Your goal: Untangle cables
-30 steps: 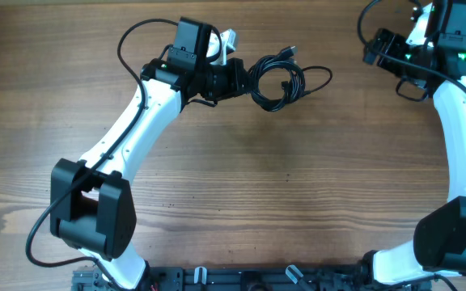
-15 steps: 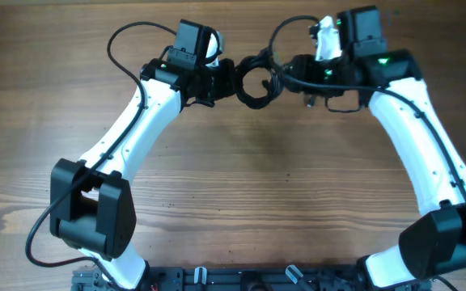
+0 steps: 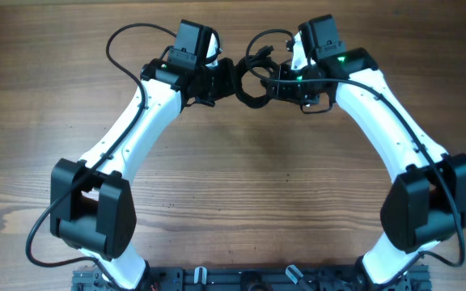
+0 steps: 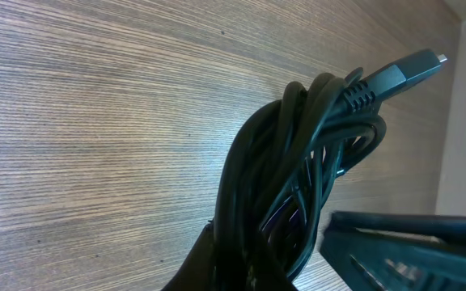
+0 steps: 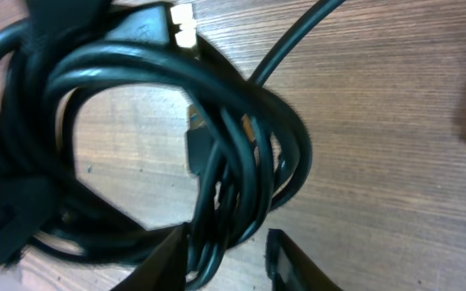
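The cables (image 3: 252, 100) form one black looped bundle held well above the far middle of the table, between both grippers. My left gripper (image 3: 231, 83) is shut on the bundle's left side. In the left wrist view the cables (image 4: 290, 178) rise from the jaws and hide them, with a plug (image 4: 395, 77) sticking out at the top. My right gripper (image 3: 272, 87) reaches in from the right. In the right wrist view its fingers (image 5: 168, 259) straddle several strands of the cables (image 5: 241, 121). The left finger touches them and a small gap remains at the right finger.
The bare wooden table (image 3: 249, 186) runs under both arms. The left arm's own thicker wire (image 3: 128, 36) loops up at the far left. One finger of the right gripper (image 4: 403, 246) shows low right in the left wrist view. Arm bases sit along the near edge.
The right arm has swung in from the far right corner to the bundle, and its jaws have narrowed around the strands. The left gripper has kept its grip and moved slightly left, turning a little.
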Tool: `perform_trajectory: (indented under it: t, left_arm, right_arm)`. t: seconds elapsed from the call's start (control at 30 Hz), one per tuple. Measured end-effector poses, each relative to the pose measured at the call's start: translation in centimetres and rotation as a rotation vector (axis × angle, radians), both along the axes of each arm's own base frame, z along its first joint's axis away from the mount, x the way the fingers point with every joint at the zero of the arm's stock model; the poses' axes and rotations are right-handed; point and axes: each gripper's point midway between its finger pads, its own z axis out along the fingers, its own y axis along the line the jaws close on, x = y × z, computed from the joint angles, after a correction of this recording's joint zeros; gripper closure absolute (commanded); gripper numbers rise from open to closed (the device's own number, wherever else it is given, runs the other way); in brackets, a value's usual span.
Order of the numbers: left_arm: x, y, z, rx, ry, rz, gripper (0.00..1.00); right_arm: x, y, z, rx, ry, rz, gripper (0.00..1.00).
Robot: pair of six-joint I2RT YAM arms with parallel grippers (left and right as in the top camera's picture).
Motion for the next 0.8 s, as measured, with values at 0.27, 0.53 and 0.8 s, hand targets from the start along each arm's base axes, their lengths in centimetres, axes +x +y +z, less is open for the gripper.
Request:
perform_trajectory:
  t: [0.27, 0.53, 0.8]
  left_arm:
    - [0.0, 0.0, -0.1, 0.004, 0.002, 0.004, 0.96]
    - [-0.2, -0.3, -0.1, 0.005, 0.003, -0.003, 0.96]
    - [-0.3, -0.1, -0.3, 0.017, 0.009, 0.002, 0.96]
  right_arm:
    - [1.7, 0.6, 0.5, 0.025, -0.068, -0.004, 0.74]
    - [2.2, 0.8, 0.7, 0.033, -0.088, -0.007, 0.78]
    - [1.8, 1.6, -2.3, 0.02, -0.011, -0.01, 0.79]
